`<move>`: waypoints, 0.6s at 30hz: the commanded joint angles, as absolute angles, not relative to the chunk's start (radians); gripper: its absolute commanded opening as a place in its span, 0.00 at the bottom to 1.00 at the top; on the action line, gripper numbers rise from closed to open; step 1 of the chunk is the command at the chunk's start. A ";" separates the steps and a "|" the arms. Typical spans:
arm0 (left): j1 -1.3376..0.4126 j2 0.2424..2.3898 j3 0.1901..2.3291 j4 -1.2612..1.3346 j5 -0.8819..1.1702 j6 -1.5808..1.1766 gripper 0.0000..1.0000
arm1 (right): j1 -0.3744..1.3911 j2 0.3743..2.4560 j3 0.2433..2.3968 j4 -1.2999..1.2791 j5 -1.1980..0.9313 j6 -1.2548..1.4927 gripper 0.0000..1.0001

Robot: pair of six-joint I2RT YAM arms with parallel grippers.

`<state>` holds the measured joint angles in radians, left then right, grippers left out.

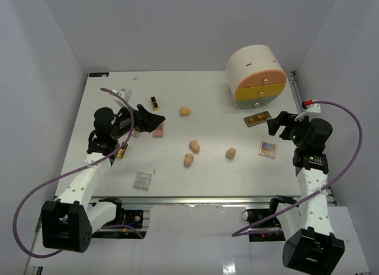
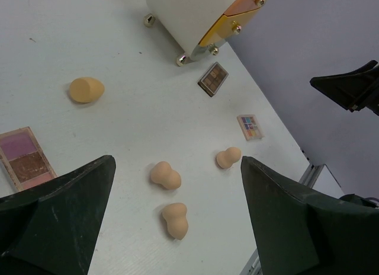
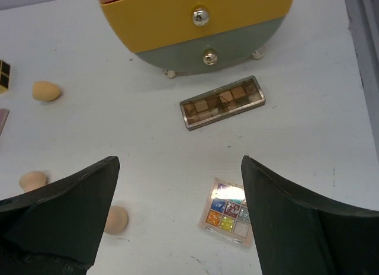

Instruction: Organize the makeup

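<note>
The round cream drawer unit is standing at the far right corner of the white table, and the makeup is lying scattered out from it. The brown palette is lying just in front of its feet and the multicoloured palette is lying nearer the arms. The right arm's fingers are hovering near both, spread wide and holding nothing. Left of the unit, one sponge is sitting alone, and three sponges are lying loosely grouped nearer the arms. Further left, the left arm's fingers are gaping wide and empty over the pink palette, partly covering it. A lipstick tube is lying just beyond them, and what is probably a second tube is peeking out from under the arm. The grey-white palette is lying farthest from the unit, near the table's front edge. Plain pale walls are closing the table in on three sides.
</note>
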<state>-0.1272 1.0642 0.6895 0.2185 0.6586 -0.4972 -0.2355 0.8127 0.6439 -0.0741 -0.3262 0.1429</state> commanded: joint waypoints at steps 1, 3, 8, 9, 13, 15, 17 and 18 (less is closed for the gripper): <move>-0.128 1.024 0.734 0.224 0.662 -0.505 0.98 | -0.241 0.781 0.615 -0.018 -0.514 -0.009 0.90; -0.130 1.019 0.737 0.208 0.640 -0.503 0.98 | -0.240 0.775 0.581 -0.013 -0.605 -0.087 0.90; -0.137 1.014 0.752 0.160 0.581 -0.482 0.98 | -0.238 0.802 0.594 -0.086 -0.883 -0.306 0.90; -0.138 1.014 0.752 0.158 0.573 -0.482 0.98 | -0.238 0.819 0.623 -0.100 -0.857 -0.315 0.90; -0.137 1.029 0.758 0.136 0.552 -0.479 0.98 | -0.243 0.978 0.795 -0.125 -0.719 -0.171 0.91; -0.138 1.035 0.763 0.130 0.556 -0.475 0.98 | -0.244 1.062 0.913 -0.151 -0.707 -0.088 0.94; -0.137 1.038 0.765 0.126 0.550 -0.470 0.98 | -0.244 1.137 1.016 -0.156 -0.706 0.007 0.92; -0.138 1.039 0.766 0.120 0.541 -0.465 0.98 | -0.243 1.179 1.064 -0.143 -0.703 0.075 0.86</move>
<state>-0.1337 1.0424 0.7233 0.1468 0.5691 -0.4864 -0.2363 1.0747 0.8696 -0.1629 -0.7213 -0.1231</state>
